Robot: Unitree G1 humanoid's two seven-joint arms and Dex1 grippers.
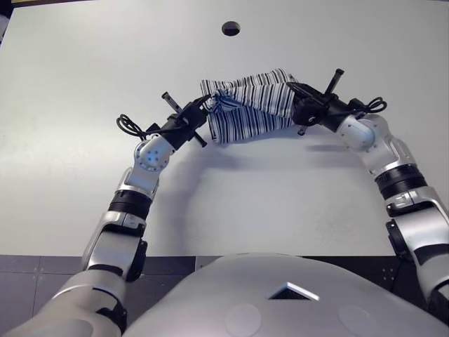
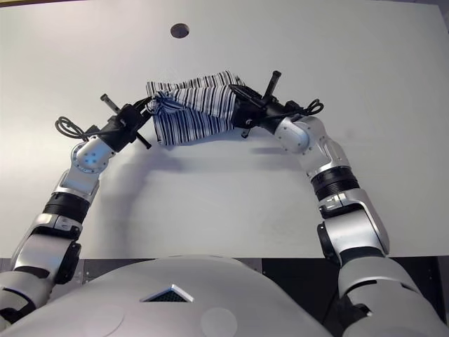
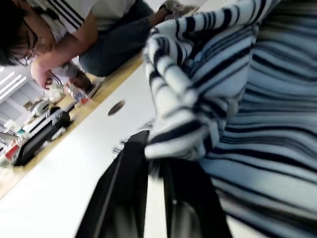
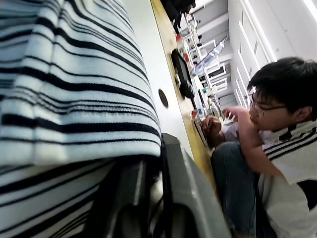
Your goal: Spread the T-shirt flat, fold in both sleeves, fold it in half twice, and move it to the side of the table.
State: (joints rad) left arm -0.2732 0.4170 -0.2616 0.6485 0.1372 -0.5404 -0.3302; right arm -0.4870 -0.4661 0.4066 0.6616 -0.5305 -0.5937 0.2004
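The black-and-white striped T-shirt [image 1: 249, 105] lies partly on the middle of the white table [image 1: 84, 70], its top layer held up between my two arms. My left gripper [image 1: 204, 105] is shut on the shirt's left end, where the cloth [image 3: 198, 99] gathers into a knot over the dark fingers [image 3: 124, 193]. My right gripper [image 1: 295, 91] is shut on the shirt's right end, with the striped fabric [image 4: 64, 89] draped over its fingers [image 4: 185, 188]. The shirt's lower edge lies on the table between the grippers.
A round dark hole [image 1: 230, 29] sits in the table behind the shirt. Bare tabletop spreads to the left, right and front of the shirt. The table's near edge [image 1: 63, 254] runs just ahead of my body.
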